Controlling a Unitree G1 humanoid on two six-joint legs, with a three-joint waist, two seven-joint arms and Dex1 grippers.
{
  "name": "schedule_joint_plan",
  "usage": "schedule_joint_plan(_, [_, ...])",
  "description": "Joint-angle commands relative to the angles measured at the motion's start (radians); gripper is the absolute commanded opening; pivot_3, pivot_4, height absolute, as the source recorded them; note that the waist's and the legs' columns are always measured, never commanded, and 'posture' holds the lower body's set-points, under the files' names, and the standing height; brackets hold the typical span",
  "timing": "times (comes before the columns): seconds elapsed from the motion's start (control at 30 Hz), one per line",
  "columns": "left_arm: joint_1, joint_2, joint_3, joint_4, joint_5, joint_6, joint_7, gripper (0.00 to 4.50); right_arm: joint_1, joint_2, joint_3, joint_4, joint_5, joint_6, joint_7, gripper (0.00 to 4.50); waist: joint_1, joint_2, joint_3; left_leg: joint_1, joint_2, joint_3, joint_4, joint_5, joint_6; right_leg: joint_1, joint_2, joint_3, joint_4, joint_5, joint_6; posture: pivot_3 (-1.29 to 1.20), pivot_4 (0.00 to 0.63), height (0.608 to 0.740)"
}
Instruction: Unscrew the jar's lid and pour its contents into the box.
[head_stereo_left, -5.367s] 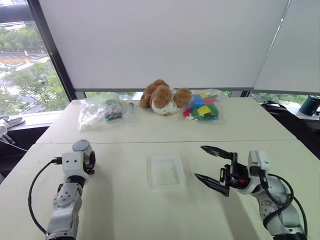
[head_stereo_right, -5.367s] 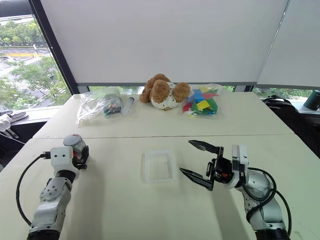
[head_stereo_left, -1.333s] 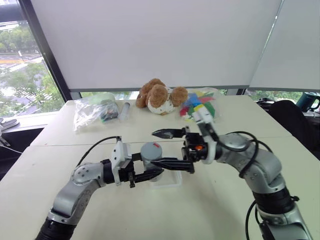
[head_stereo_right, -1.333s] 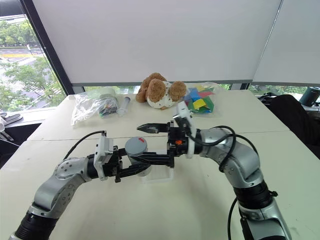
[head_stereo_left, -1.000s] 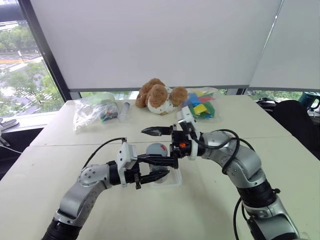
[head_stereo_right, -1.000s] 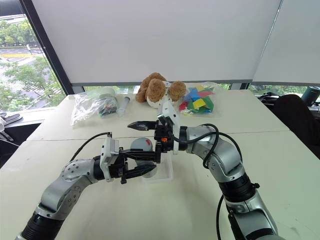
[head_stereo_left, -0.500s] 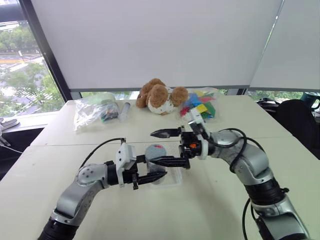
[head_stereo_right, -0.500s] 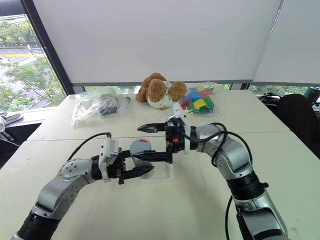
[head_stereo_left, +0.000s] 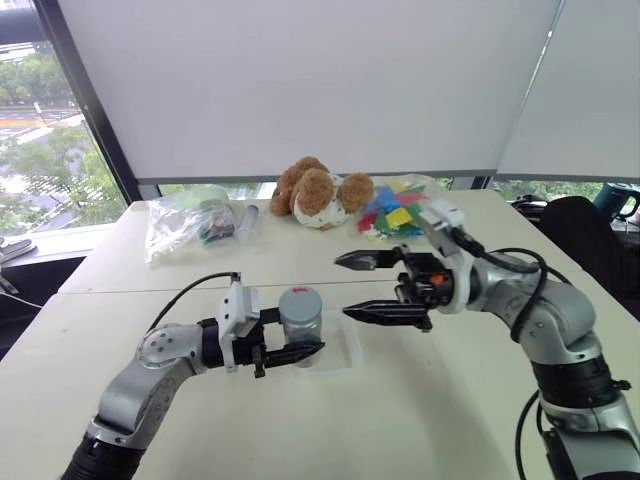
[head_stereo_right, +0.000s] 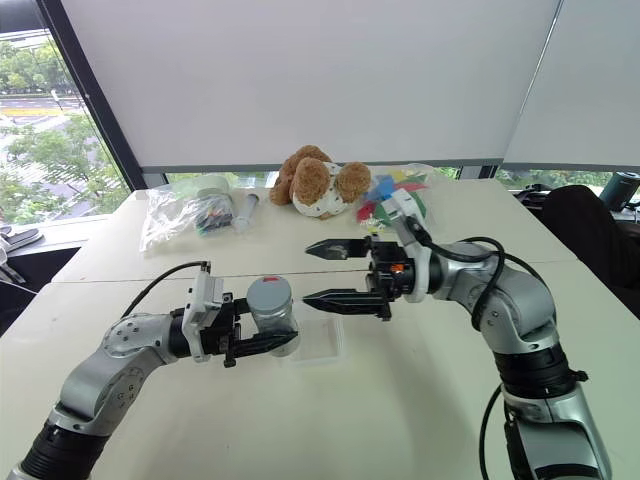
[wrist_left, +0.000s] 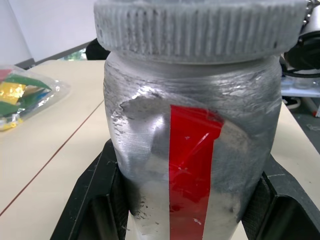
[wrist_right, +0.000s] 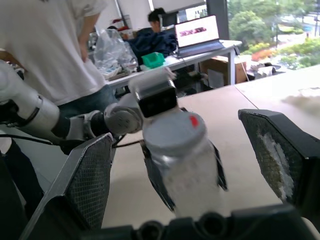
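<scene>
Hiding part of the box behind the jar; contents not visible through the silvery wall. Left tool reaching level from the jar's left, clenching the jar upright just above the box and tabletop, lid sitting on top. Right tool pointing level toward the jar from its right, fingers spread wide, grasping nothing, hanging near the lid without touching.

a pale cream worktop stands before tall windows. white roller blinds hang lowered. green trees show outside.
</scene>
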Motion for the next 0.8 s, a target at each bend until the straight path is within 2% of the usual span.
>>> schedule_joint_plan(0.03, [-0.003,-0.013,0.003,-0.025,-0.002,-0.017,0.006,2.10,-0.051,0.070,0.063,-0.045,-0.046,-0.014,-0.083,4.41,0.000,0.000,0.000,0.000,0.000,0.000,0.000,0.000,0.000,0.000,0.000,0.000,0.000,0.000,0.000,0.00,0.150,0.740])
schedule_joint_plan(0.13, [-0.011,-0.037,-0.020,-0.032,0.004,-0.012,0.017,2.10,-0.084,0.121,0.125,-0.038,-0.102,-0.026,-0.122,4.41,0.002,0.000,0.000,0.000,0.000,0.000,0.000,0.000,0.000,0.000,0.000,0.000,0.000,0.000,0.000,0.00,0.150,0.740])
schedule_joint_plan(0.4, [-0.016,-0.045,-0.035,-0.030,0.008,-0.011,0.018,2.10,-0.103,0.166,0.165,0.012,-0.154,-0.060,-0.115,4.41,0.001,0.000,0.000,0.000,-0.001,0.000,0.000,0.000,0.000,0.000,0.000,0.000,0.000,0.000,0.000,0.00,0.150,0.740])
schedule_joint_plan(0.8, [-0.016,-0.033,-0.023,-0.053,-0.005,0.013,0.025,2.10,-0.102,0.131,0.156,0.038,-0.158,-0.014,-0.061,4.41,0.000,0.000,0.000,0.000,-0.001,0.000,0.000,0.000,0.000,-0.001,0.000,0.000,0.001,0.000,0.000,0.00,0.150,0.740])
